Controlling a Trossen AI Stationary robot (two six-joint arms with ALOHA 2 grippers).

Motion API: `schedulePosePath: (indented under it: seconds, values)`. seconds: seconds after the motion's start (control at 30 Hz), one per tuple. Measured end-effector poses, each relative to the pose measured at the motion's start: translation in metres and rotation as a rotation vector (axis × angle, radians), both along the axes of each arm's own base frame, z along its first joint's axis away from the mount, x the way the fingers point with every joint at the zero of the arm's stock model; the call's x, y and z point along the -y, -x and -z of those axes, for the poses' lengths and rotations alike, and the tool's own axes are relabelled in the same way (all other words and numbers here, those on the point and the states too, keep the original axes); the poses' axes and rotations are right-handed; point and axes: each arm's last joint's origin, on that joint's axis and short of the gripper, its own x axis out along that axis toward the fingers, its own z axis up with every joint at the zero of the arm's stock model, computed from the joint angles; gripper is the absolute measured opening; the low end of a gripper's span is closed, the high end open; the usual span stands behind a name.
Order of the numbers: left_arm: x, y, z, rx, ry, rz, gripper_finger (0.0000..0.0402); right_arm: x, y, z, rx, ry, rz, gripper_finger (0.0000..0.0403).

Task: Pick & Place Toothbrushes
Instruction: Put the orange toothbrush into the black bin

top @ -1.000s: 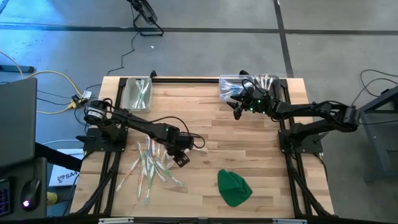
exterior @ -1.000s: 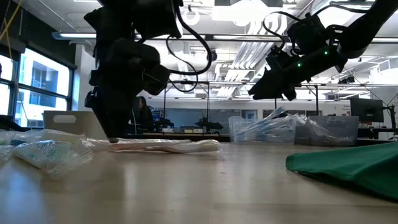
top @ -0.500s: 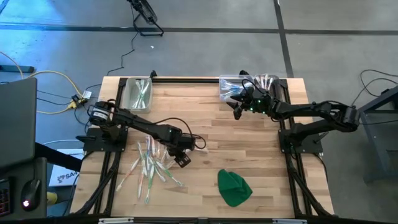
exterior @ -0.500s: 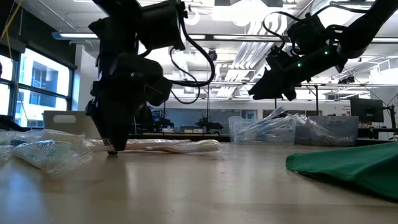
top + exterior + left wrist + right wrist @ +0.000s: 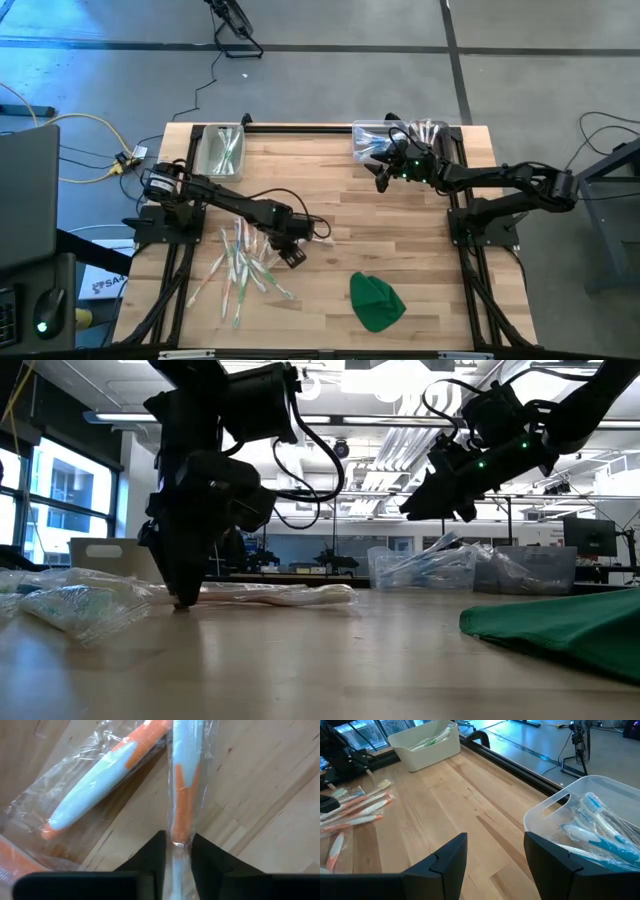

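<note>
high view: left tool (image 5: pixel 291 256) down at the right edge of the loose toothbrushes (image 5: pixel 243 268) scattered on the bench (image 5: pixel 330 210), touching the pile there. right tool (image 5: pixel 381 176) up near the far right corner, just beside the clear bin (image 5: pixel 366 136) at that corner. second bin (image 5: pixel 221 150) at the far left corner with a few brushes inside. green cloth (image 5: pixel 375 301) near the front edge, well apart from both tools.

low view: left tool (image 5: pixel 182 595) pointing straight down, tips at the bench surface among wrapped brushes (image 5: pixel 262 593). right tool (image 5: pixel 430 505) raised clear of the bench, over the bin of brushes (image 5: pixel 425 568).

left wrist view: fingers (image 5: pixel 150 857) narrowed on either side of one wrapped orange-and-blue toothbrush (image 5: pixel 181 795), its thin neck lying between them, pads just about on the wrapper; cannot tell whether gripped firmly. another wrapped brush (image 5: pixel 97 777) lying beside it at an angle.

right wrist view: fingers (image 5: pixel 449 857) spread wide, holding nothing, bare bench between them.
</note>
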Motion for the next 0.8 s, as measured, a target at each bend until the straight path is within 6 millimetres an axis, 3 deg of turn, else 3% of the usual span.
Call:
schedulePosePath:
  seconds: [0.23, 0.8]
  values:
    - [-0.0001, 0.0004, 0.0004, -0.005, -0.001, 0.000, 0.0032, 0.0000, 0.0001, 0.0002, -0.002, -0.001, 0.000, 0.0190]
    - [0.0004, 0.0017, 0.0008, -0.023, 0.018, 0.006, 0.0032, -0.0001, 0.0001, 0.0003, -0.003, -0.001, 0.000, 0.0190]
